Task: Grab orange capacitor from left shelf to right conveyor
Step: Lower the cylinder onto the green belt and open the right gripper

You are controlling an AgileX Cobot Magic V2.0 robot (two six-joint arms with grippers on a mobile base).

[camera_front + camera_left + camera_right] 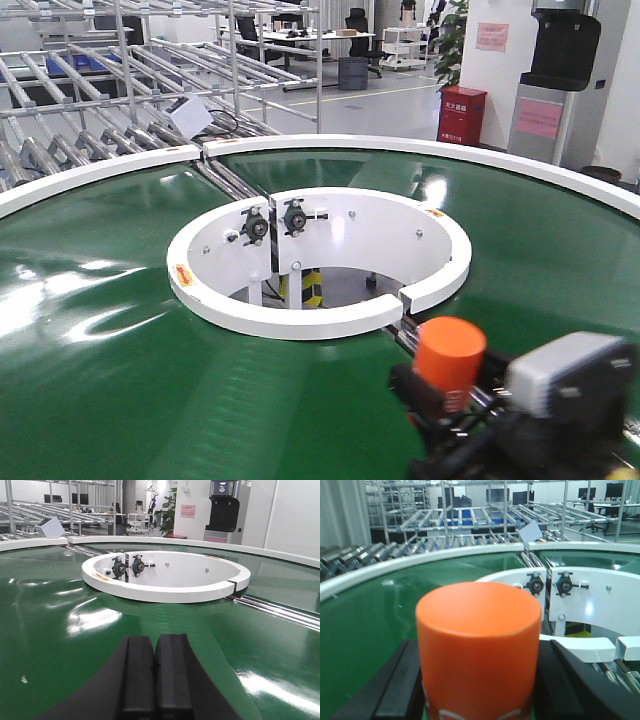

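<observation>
Red cabinet, black water dispenser

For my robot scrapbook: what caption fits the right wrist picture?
Right gripper holding the upright orange capacitor over the green conveyor.

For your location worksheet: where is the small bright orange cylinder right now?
The small bright orange cylinder stands upright between the right gripper's black fingers, over the glossy dark-green belt, near its white central ring.

Bright orange capacitor, black pincer, glossy dark-green conveyor with white rim.
</observation>
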